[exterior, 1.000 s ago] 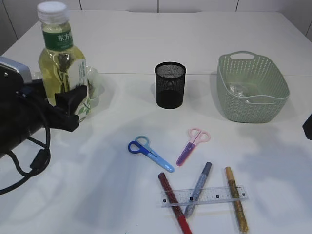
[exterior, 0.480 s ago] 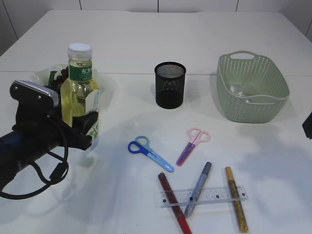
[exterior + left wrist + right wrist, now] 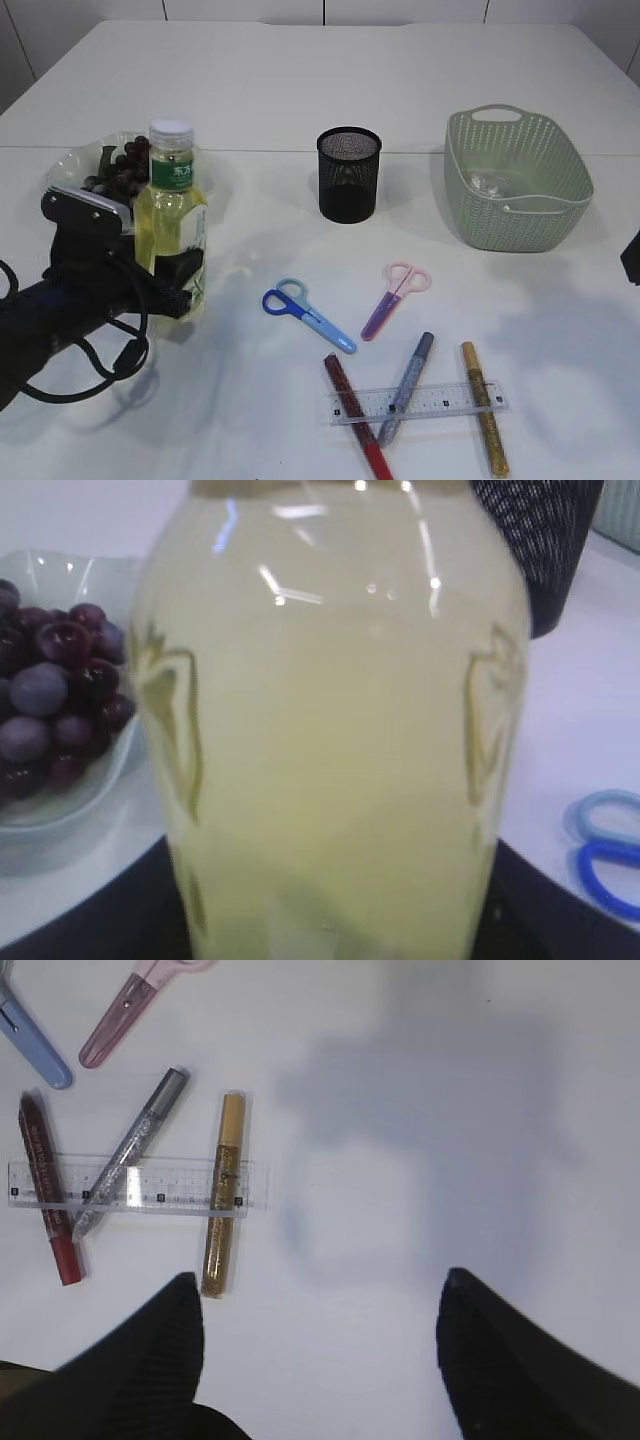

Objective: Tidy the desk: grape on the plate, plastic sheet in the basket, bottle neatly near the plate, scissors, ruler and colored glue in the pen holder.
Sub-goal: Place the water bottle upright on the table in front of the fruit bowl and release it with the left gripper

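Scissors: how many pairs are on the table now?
2. The blue scissors lie in front of the pen holder, and the pink scissors lie to their right, apart from them. None seem hidden.

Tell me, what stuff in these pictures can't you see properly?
- Bottle: the left wrist view is so close and blurry that its cap is cut off at the top and its base at the bottom.
- Left gripper: exterior view, the bottle hides where the fingers touch it.
- Basket: exterior view, something clear lies inside, too small to name.
- Plate of grapes: exterior view, partly hidden behind the bottle and arm.
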